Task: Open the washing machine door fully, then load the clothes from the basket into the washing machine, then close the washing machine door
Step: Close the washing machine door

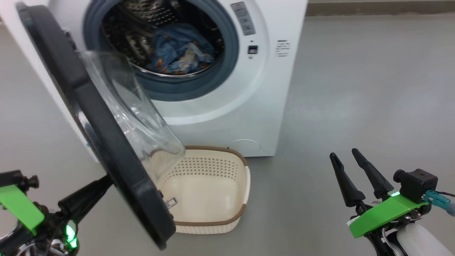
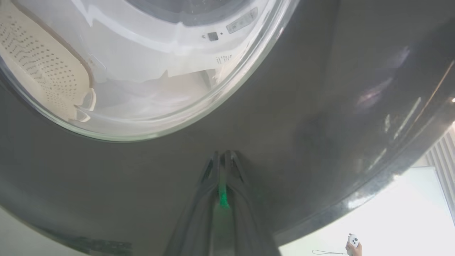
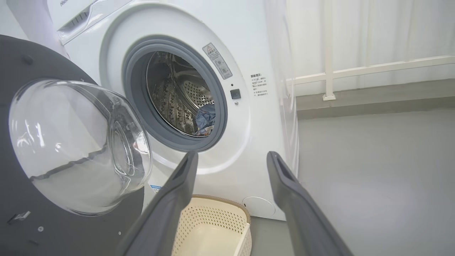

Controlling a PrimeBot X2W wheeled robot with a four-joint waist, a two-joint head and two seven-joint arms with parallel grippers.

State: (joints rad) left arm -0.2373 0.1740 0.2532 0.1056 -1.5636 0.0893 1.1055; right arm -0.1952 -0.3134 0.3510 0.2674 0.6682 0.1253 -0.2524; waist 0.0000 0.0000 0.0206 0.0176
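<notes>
Glossy black round washing machine door (image 1: 110, 142) with its bulging clear glass bowl hangs open closest to me, overlapping the cream perforated plastic basket (image 1: 209, 224) on the grey floor (image 1: 355, 89). Basket bottom bare. Crumpled light blue clothes (image 1: 177, 49) with orange print lie in the steel drum (image 1: 142, 17) of the white washing machine (image 1: 220, 117). My left gripper (image 2: 224, 156): fingers together, tips against the door's outer face. My right gripper (image 1: 344, 153): fingers apart, holding nothing, low right, pointing up.

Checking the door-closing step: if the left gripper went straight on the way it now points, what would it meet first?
The door, on its black outer face near the glass window. The shut left gripper looks at or almost against it; actual contact is unclear.
</notes>
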